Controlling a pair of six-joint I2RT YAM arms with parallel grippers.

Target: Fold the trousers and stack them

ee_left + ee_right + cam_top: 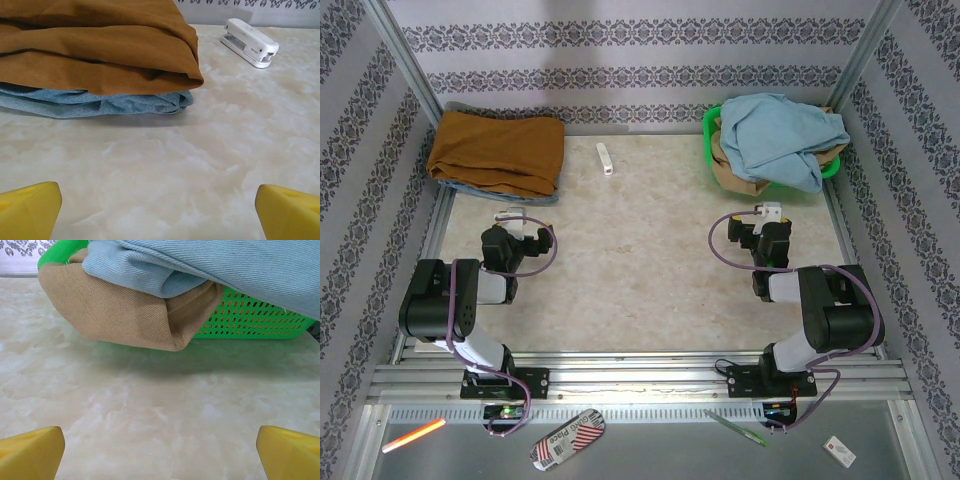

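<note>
A: Trousers — rust-brown, folded flat, in the far left corner of the counter. They lie on a denim-blue cloth, with blue showing beneath their near edge.
B: So that corner reads as the stack. Does the fold face the left claw?
A: Yes, the rounded fold is toward it, nothing pinched. That claw is spread wide and empty, low over bare counter, well short of the pile.
B: Right claw?
A: Also wide and empty — it faces the green basket at far right. A pale blue garment is heaped over the rim, and a tan one hangs out over the side beneath it.
B: The basket looks like the supply, then. My guess is this pair is done, and the spread jaws suit a reach for the next piece.
A: Plausible. The overhanging tan cloth looks easiest to grasp. A small white stapler-like object sits apart, right of the pile, out of the way.
</note>
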